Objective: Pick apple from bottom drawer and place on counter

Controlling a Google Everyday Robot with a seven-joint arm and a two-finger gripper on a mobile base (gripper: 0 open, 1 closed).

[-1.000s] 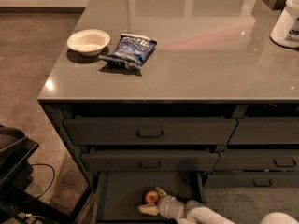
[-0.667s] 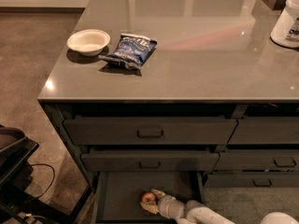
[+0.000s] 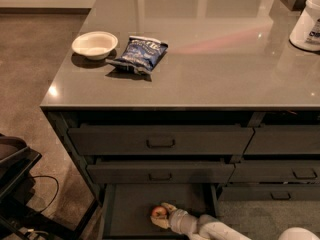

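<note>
The bottom drawer [image 3: 130, 204] is pulled open under the cabinet, its dark floor showing. The apple [image 3: 159, 212], small and red with a yellowish patch, lies inside it near the middle. My gripper [image 3: 161, 215] reaches into the drawer from the lower right on a white arm, with one finger above the apple and one below it, right against it. The counter [image 3: 210, 69] is a glossy grey top above the drawers.
On the counter stand a white bowl [image 3: 94, 44], a blue snack bag [image 3: 141, 53] and a white container [image 3: 307, 20] at the right edge. Two closed drawer fronts [image 3: 160, 140] sit above the open drawer. A dark object with cables [image 3: 15, 184] is on the floor at left.
The gripper and arm have stayed almost still while the fingers closed around the apple. Everything on the counter is unchanged.
</note>
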